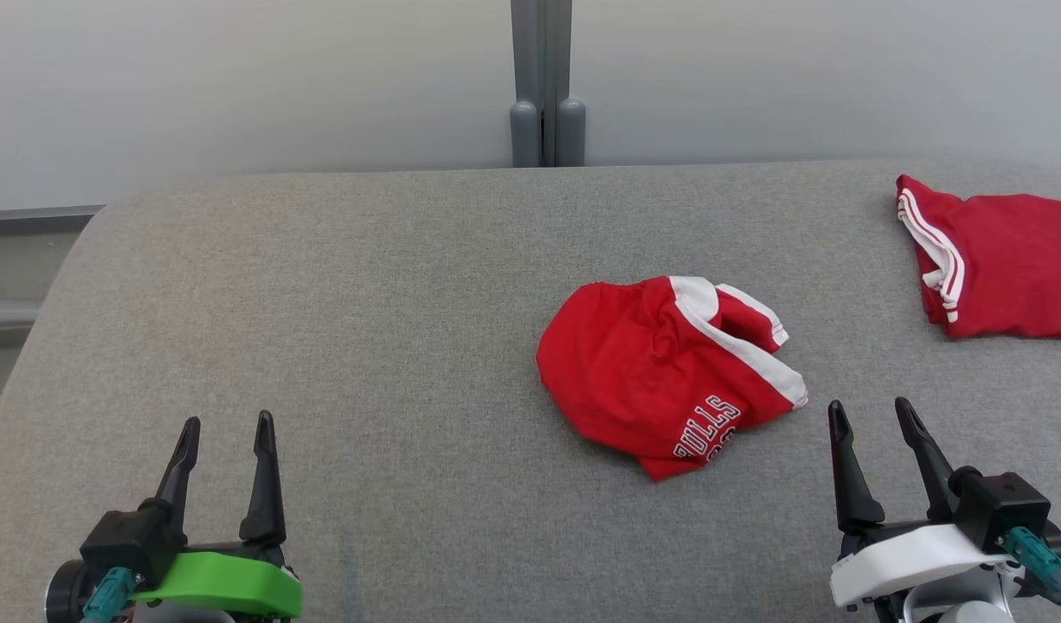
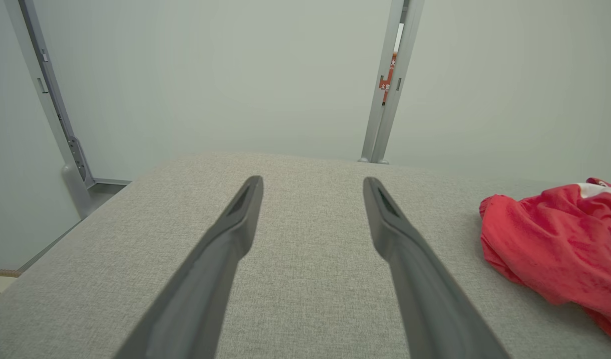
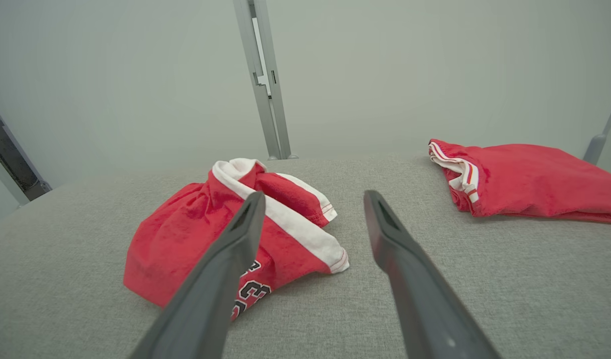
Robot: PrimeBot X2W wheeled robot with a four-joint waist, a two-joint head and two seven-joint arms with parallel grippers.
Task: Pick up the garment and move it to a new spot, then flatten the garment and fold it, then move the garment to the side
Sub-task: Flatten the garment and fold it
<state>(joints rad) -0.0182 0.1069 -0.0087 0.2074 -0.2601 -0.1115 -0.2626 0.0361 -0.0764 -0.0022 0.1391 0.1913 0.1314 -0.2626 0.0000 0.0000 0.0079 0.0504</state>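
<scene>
Both jaws wide, empty: left gripper [image 1: 228, 419], right gripper [image 1: 869, 403]. Crumpled red jersey [image 1: 660, 372] lies centre-right on grey table [image 1: 323, 285]; left half bare; second red garment [image 1: 1006, 268] at right edge.

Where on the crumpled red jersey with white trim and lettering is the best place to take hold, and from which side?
Grip the crumpled red jersey at its raised white-banded fold, which stands up from the grey fabric surface. Come down from above on the robot's right side; the right gripper, jaws open, is probably nearest.
</scene>
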